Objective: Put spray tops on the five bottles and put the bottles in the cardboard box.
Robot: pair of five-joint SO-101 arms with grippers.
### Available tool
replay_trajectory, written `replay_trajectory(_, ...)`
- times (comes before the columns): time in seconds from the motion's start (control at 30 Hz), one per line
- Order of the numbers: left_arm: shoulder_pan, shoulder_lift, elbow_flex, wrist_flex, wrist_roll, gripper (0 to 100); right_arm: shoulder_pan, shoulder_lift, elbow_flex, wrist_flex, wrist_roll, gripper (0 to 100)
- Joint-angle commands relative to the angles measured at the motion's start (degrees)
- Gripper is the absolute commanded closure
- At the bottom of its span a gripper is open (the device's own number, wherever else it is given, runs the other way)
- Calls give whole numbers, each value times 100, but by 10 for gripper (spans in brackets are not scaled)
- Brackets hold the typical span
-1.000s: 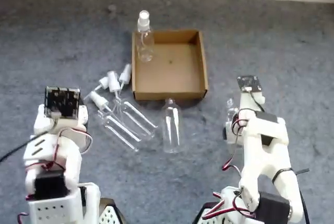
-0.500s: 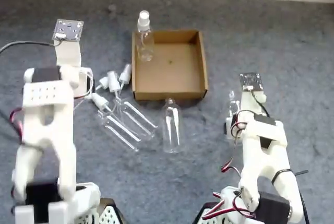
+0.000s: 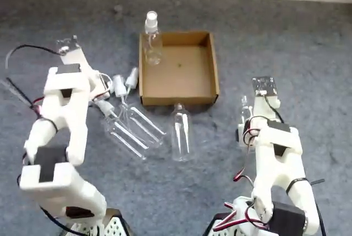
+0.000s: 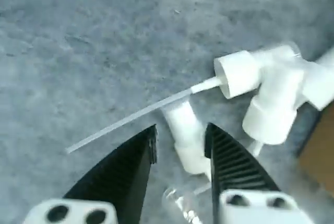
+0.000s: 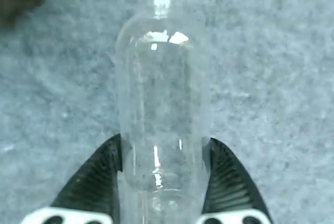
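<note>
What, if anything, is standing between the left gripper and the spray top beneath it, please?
Nothing visible. The left gripper is open, with the spray top lying directly between its jaws. The other spray tops lie beside it, outside the jaws.

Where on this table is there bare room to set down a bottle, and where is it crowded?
Bare: the carpet right of the cardboard box, beyond the right arm; most of the box floor. Crowded: the spray tops and lying bottle between the left arm and the box front.
</note>
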Motion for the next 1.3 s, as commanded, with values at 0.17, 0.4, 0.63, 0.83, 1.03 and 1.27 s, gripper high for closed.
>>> replay_trajectory(0.17,251,312,-347,-237,62,867,-57,66,312,-22,-35,994)
replay_trajectory(0.4,242,347,-356,-325,35,1000,-57,66,312,-31,-35,994)
replay_trajectory(0.63,242,338,-954,-360,26,991,-57,66,312,-31,-44,994)
replay_trajectory(0.83,180,330,-2360,185,-229,991,-57,66,312,-31,-53,994)
replay_trajectory(1.03,-13,330,-4391,2057,-1996,990,-57,66,312,-31,-53,994)
replay_trajectory(1.27,-523,330,-5974,4167,-4220,993,-57,66,312,-31,-53,994)
